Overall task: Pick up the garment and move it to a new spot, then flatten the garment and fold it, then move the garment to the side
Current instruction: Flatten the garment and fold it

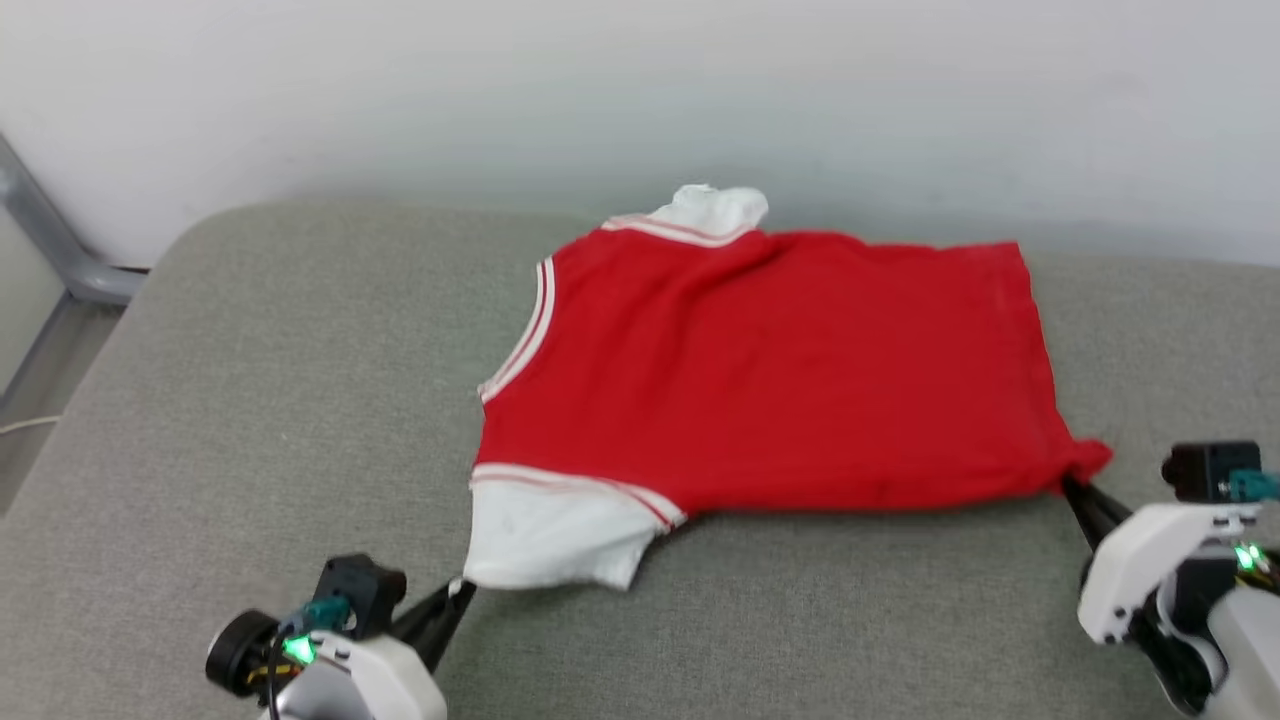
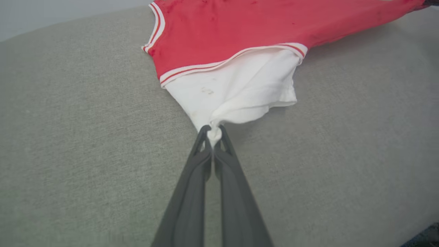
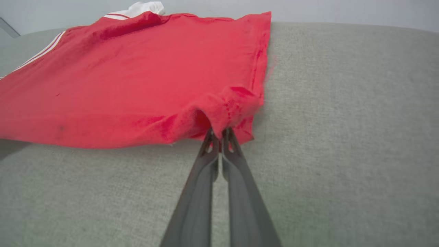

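Observation:
The garment [image 1: 770, 370] is a red jersey with white sleeves and striped trim, spread plain side up across the grey cushion, neck to the left. My left gripper [image 1: 462, 590] is shut on the tip of the near white sleeve [image 2: 236, 85], pinched between the dark fingertips [image 2: 213, 132]. At the lower right, my right gripper [image 1: 1070, 485] is shut on the near hem corner of the garment [image 3: 226, 109], which bunches up at the fingertips [image 3: 219, 133]. The far white sleeve [image 1: 715, 208] pokes out behind the collar end.
A grey upholstered surface [image 1: 250, 400] carries everything, with bare fabric to the left and along the front. A pale wall [image 1: 640, 90] runs behind it. A grey metal frame [image 1: 60, 250] stands at the far left beyond the rounded corner.

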{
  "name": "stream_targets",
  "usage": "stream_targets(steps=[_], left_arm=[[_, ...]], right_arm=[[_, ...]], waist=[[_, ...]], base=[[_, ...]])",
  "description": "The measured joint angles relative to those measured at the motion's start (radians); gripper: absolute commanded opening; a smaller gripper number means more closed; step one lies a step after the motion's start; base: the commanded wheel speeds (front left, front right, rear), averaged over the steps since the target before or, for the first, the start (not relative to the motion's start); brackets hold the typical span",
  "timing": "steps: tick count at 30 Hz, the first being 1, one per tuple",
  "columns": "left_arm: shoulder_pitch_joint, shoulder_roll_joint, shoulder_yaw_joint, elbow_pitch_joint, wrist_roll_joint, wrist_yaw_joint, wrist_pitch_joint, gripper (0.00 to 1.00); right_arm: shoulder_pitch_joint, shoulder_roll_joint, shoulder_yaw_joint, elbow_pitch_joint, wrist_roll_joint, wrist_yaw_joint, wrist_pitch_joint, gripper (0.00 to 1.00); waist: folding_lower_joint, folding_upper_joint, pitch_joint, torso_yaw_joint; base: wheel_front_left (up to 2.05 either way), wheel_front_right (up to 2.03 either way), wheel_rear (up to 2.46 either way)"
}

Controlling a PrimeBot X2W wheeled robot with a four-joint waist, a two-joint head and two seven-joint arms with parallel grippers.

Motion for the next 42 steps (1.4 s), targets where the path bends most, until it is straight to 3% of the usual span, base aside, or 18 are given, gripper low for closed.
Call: stream_targets(steps=[12,21,28,42], left_arm=[[0.2,0.107,-0.075,-0.266,-0.088,-0.026,0.176,0.0],[0.284,0.174,-0.137,-0.409,-0.177,-0.054,0.278,0.0],[0.254,0.176,-0.078,-0.434,-0.176,-0.032,0.225,0.0],[0.032,0.129,0.015,-0.37,-0.157,-0.004,0.193,0.0]], right_arm=[[0.231,-0.176,0.071,-0.218,0.172,0.0,0.236,0.0],[0.443,-0.277,-0.005,-0.448,0.273,0.0,0.424,0.0],[0.502,-0.272,-0.136,-0.605,0.228,0.0,0.438,0.0],[0.449,-0.154,-0.291,-0.726,0.086,0.0,0.529,0.0]], waist=[[0.0002,0.0,-0.082,0.006],[0.0002,0.0,-0.106,0.0],[0.0003,0.0,-0.094,-0.019],[0.0004,0.0,0.014,-0.051]], base=[[0.0,0.0,0.0],[0.0,0.0,0.0],[0.0,0.0,0.0],[0.0,0.0,0.0]])
